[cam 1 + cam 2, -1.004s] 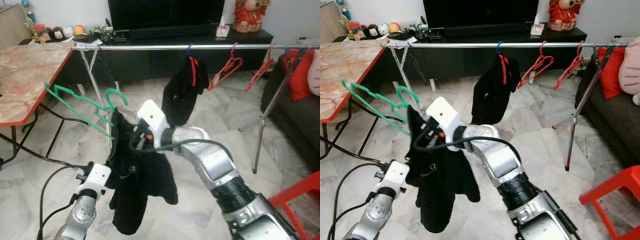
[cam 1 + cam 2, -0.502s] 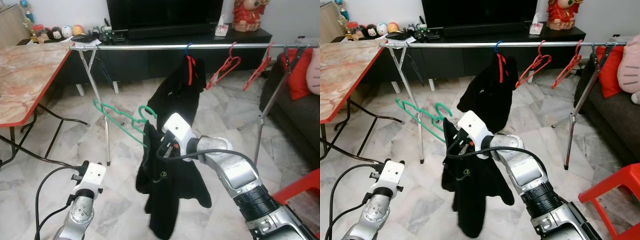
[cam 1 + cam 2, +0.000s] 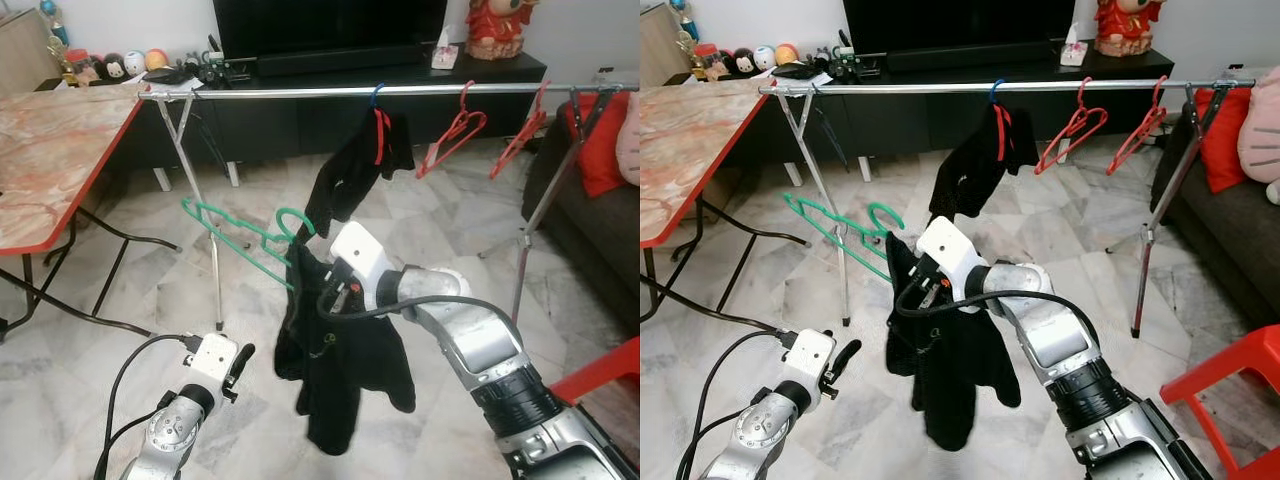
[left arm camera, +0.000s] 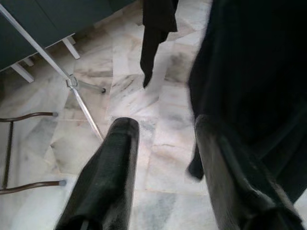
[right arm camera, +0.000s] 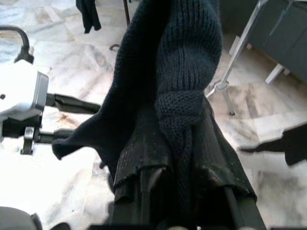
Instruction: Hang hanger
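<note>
while gripped by right tool (image 5: 184,163): black garment (image 3: 340,350) on green hanger (image 3: 240,235); logo unreadable

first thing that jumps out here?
The right gripper, mid-room over the marble floor, holds up a black garment on a green hanger, its fingers shut on the knit. Behind runs the metal clothes rail with another black garment and two red hangers. The left gripper hangs low, open.
</note>
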